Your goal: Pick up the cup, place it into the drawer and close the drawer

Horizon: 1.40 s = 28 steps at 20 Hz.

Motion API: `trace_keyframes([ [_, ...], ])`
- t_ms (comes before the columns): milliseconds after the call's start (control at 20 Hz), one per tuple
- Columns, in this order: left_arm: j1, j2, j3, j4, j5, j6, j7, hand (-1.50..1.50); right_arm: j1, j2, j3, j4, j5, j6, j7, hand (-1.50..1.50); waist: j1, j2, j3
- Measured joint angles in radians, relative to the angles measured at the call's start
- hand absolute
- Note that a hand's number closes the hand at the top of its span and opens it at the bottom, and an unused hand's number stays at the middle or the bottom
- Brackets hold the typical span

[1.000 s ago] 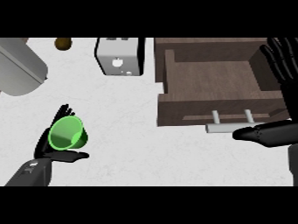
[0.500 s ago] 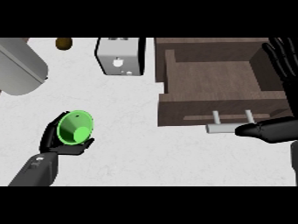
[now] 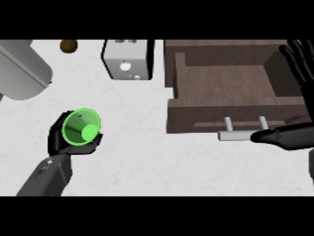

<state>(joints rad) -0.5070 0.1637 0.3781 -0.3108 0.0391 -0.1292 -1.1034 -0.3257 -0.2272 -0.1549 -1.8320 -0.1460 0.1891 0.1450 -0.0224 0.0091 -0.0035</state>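
Left hand (image 3: 69, 138) comes up from the lower left on its grey forearm, fingers curled round the green cup (image 3: 82, 129), grasping it; cup mouth faces up toward the view, inside bottom visible. Cup sits over the white counter (image 3: 132, 152), left of the middle and well apart from the drawer (image 3: 220, 87). Right hand (image 3: 307, 62) is at the right edge, fingers straight and spread, holding nothing, over the drawer's right side; its dark thumb lies across just beside the drawer handle (image 3: 244, 131). Drawer is pulled open at the counter's far right, brown inside showing, nothing seen in it. White toaster (image 3: 127, 60) stands near the far edge, just left of the drawer. Small brown object (image 3: 68, 45) at the far edge, left of the toaster. Large grey rounded thing (image 3: 16, 69) at the far left corner.
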Motion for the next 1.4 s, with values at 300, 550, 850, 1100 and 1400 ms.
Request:
trace_keyframes([
  [300,-0.077,-0.031,-0.030,-0.076,0.003,-0.016,0.045,1.50,0.050,0.016,0.016,-0.029,0.016,-0.003,-0.010,-1.50,0.010,-0.007,0.002],
  [550,-0.166,-0.085,-0.076,-0.192,-0.001,-0.002,0.117,1.50,0.041,0.003,0.002,-0.012,0.012,0.004,-0.011,-1.50,0.022,-0.012,0.004],
  [850,-0.289,-0.137,-0.148,-0.351,0.012,0.040,0.315,1.50,0.060,0.004,-0.006,0.000,0.024,0.004,-0.037,-1.50,0.027,-0.017,0.005],
  [1100,-0.393,-0.156,-0.240,-0.458,0.051,0.134,0.502,1.50,0.055,0.007,-0.008,0.012,0.033,-0.003,-0.045,-1.50,0.022,-0.016,0.004],
  [1400,-0.560,-0.162,-0.359,-0.454,0.109,0.297,0.663,1.50,0.056,0.003,-0.015,0.016,0.029,0.005,-0.058,-1.50,0.002,-0.010,0.004],
])
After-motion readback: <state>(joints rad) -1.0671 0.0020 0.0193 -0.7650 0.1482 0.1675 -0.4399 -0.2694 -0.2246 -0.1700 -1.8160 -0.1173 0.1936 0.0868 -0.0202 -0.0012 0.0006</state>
